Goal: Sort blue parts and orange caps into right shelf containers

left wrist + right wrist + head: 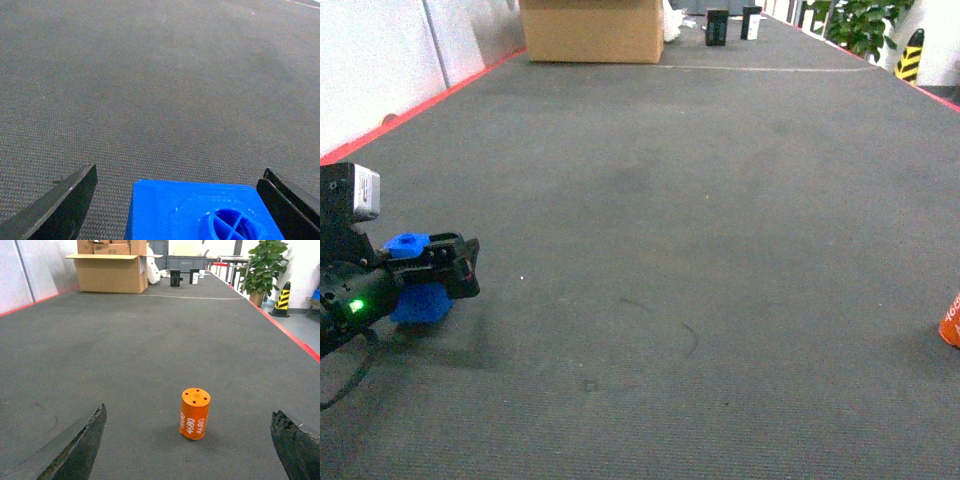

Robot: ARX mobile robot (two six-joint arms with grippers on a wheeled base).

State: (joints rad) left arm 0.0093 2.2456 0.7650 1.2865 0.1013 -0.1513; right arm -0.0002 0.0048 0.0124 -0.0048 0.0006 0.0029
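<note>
The orange cap (195, 413) is standing upright on the grey carpeted table top (150, 340), and its white lettering is reading "4680", printed twice down its side; four small holes are showing in its flat top. It is sitting ahead of the right gripper (187, 450), between the two dark fingers (75, 445) but well forward of their tips, untouched; those fingers are spread wide apart, holding nothing. The head view is catching only a sliver of that cap (951, 320) at its right edge, with the writing too cropped to read, and no right gripper at all.

The blue part (200, 212) is lying between the left gripper's (175, 205) fingers (65, 205), which are standing released, with carpet showing on the left side of the block. A round recess with a cross inside is marking its top face. From the head view, the left gripper (455, 268) is overlapping the blue part (418, 300) low on the table top.

A cardboard box (111, 271), a potted plant (265, 265) and a yellow-and-black striped cone (283, 297) are standing far beyond the fingers.
</note>
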